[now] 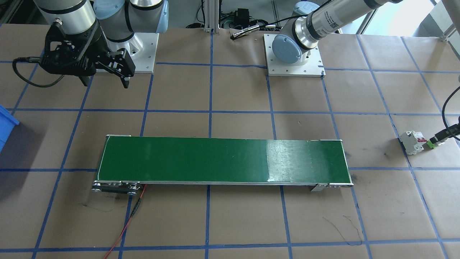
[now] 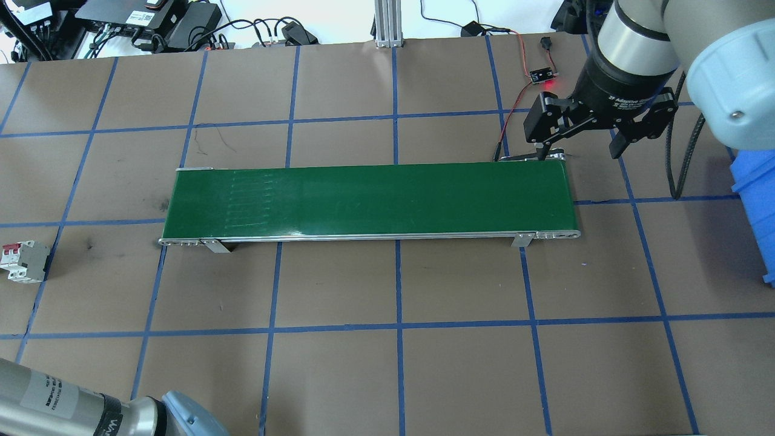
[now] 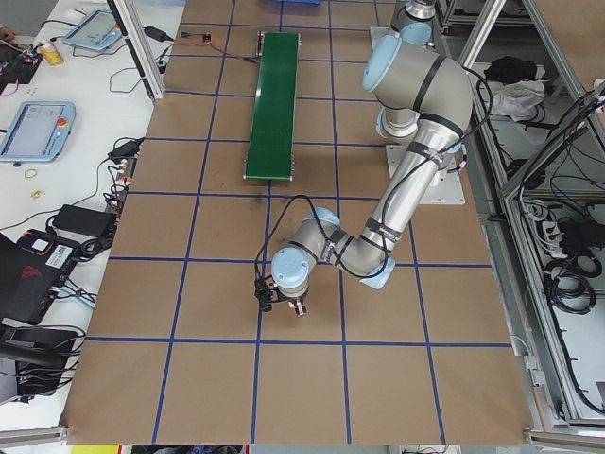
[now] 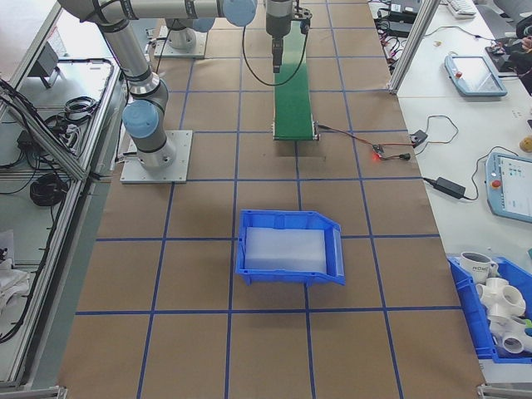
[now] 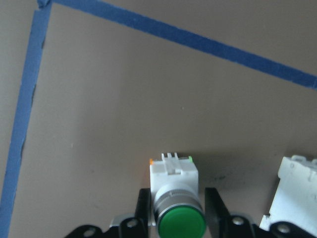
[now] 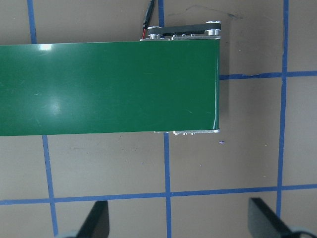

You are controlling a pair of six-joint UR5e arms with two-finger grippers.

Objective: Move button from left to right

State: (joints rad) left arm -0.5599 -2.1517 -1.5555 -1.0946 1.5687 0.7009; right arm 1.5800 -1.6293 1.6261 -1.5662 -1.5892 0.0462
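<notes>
Green-capped round push-button (image 5: 181, 221) w/ silver collar and white body sits closest to the left wrist cam, pinched between the two black fingers (image 5: 214, 208) of the left end effector (image 5: 179, 214), one finger on each side of the collar. Button rests low on the brown-paper worktop (image 5: 124, 124), cap pointing back at the cam. White boxy circuit breaker (image 5: 292, 196) lies just beside it, at that view's right edge, apart from the fingers.

From the front-facing cam, same pair shows well beyond the long green conveyor belt (image 1: 222, 160), off its end on the robot's left: breaker (image 1: 412, 142) w/ red levers, button's light-green part (image 1: 431, 144) touching or nearly touching it, can't tell which. Left end effector (image 1: 445, 135) comes in from the frame edge there.

Right end effector (image 2: 584, 145) hangs above the worktop just past the belt's (image 2: 369, 200) other end, fingers spread wide, nothing between them. Right wrist cam looks down on that belt end, both fingertips (image 6: 96, 218) far apart at the bottom of the frame.

Blue plastic bin (image 4: 291, 245) stands well apart from the belt on the robot's right side, near the right-side cam. Blue tape grid (image 2: 396, 324) covers the worktop. Red-black wire (image 1: 125, 223) runs off the belt's motor end.
</notes>
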